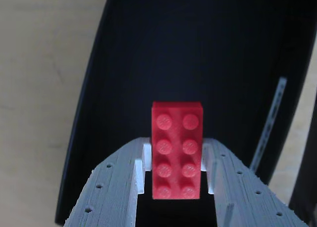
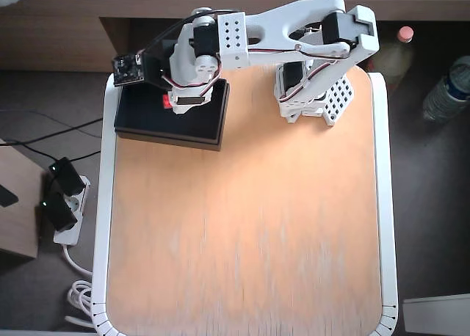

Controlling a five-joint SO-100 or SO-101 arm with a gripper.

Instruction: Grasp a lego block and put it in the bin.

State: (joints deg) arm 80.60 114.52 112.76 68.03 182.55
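My gripper (image 1: 176,180) is pinching the lego block (image 1: 177,150) by its long sides, hanging over the bin (image 1: 124,63) at the table's (image 2: 242,226) far left corner in the overhead view. I'm judging the grasp and carry done; only the release is remaining.

On my wrist view: bright red lego block (image 1: 177,151) with two rows of studs; pale grey-white claw (image 1: 176,175) fingers with fine layered striping and small dark holes; black bin (image 1: 198,53) bearing a thin pale strip. On my overhead view: light orange wood-grain tabletop (image 2: 250,226), white-edged; white arm (image 2: 294,28).
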